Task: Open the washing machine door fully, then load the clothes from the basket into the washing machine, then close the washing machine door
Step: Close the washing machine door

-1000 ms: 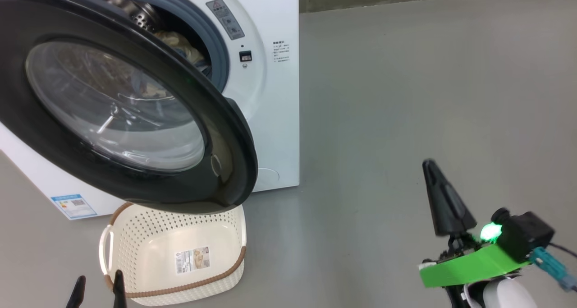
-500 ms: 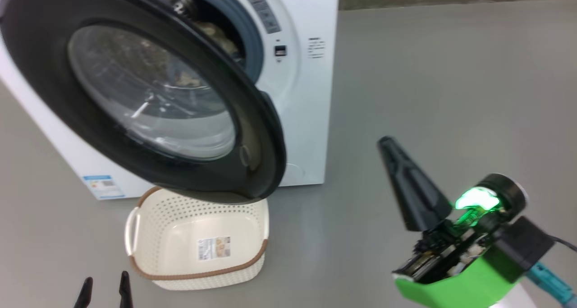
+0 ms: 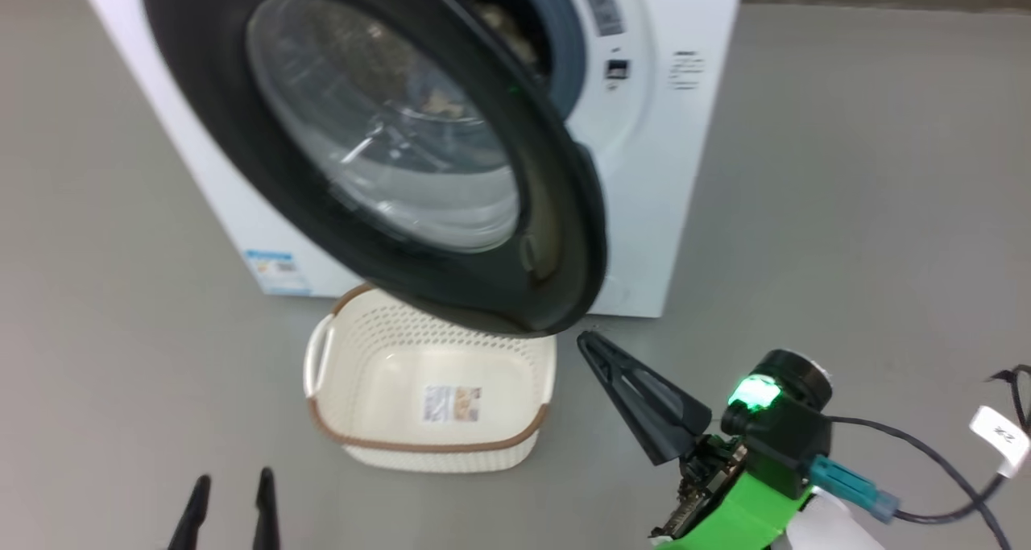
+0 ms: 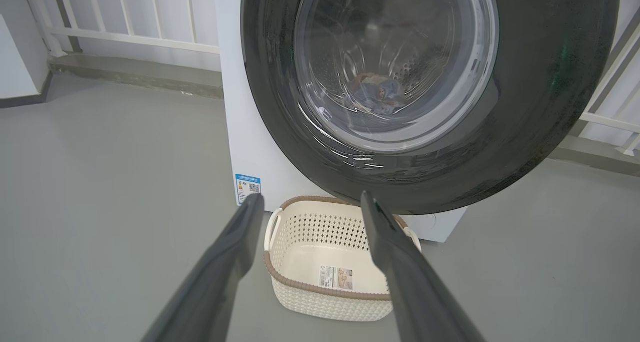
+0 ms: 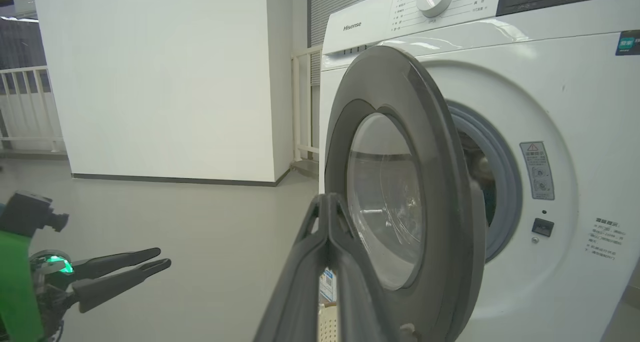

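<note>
The washing machine (image 3: pixel 685 179) stands with its door (image 3: pixel 242 131) partly open, the black rim hanging out over the basket (image 3: pixel 419 447). That cream basket holds nothing but a label sticker. The clothes (image 4: pixel 372 91) lie inside the drum, seen through the door glass. My right gripper (image 3: pixel 586 341) is shut on nothing, its tip just under the door's lower right edge and right of the basket. In the right wrist view the right gripper (image 5: pixel 327 198) points at the door (image 5: pixel 400 96). My left gripper (image 3: pixel 231 490) is open, low and short of the basket (image 4: pixel 325 289).
Grey floor surrounds the machine. A white railing (image 4: pixel 125 31) runs behind it on the left and a white wall (image 5: pixel 150 81) stands further off. A dark cable (image 3: pixel 926 457) with a white tag trails from my right wrist.
The head camera has turned, shifting the whole picture to the right. My shut right gripper has swung left and closer, from open floor to just under the door's lower edge. The left gripper stays open.
</note>
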Motion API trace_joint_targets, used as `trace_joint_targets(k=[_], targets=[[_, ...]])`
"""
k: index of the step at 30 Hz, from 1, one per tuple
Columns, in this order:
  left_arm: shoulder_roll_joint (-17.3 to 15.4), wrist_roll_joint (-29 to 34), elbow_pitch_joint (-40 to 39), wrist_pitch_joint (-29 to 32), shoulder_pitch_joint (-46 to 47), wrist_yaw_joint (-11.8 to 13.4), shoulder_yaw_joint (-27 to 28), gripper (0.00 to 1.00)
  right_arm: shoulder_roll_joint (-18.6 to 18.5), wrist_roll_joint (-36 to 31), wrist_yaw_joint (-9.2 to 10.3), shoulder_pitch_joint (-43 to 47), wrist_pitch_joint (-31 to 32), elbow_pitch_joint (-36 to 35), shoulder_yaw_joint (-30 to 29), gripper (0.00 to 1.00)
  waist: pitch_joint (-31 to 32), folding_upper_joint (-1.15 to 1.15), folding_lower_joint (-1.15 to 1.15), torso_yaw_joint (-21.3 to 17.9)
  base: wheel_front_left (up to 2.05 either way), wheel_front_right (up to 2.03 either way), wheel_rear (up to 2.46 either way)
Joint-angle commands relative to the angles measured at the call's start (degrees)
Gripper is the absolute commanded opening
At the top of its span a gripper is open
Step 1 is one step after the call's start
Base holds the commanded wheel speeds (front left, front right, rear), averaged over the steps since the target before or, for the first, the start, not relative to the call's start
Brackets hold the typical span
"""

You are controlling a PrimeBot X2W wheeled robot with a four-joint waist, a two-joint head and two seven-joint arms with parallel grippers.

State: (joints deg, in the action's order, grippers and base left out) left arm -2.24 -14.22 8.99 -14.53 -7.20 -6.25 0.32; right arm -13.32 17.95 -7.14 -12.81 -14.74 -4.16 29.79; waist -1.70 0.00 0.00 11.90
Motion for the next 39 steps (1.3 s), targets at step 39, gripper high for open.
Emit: trace_joint_targets(k=[39], targets=[[-0.64, -7.08, -1.26, -0.47, 16.66, -0.25, -9.82, 1.0, 4.33, -4.04, -0.35, -25.72, -0.26, 23.51, -15.18, 0.0, -23.07, 0.0, 0.0, 11.0, 0.0, 0.0, 0.0]])
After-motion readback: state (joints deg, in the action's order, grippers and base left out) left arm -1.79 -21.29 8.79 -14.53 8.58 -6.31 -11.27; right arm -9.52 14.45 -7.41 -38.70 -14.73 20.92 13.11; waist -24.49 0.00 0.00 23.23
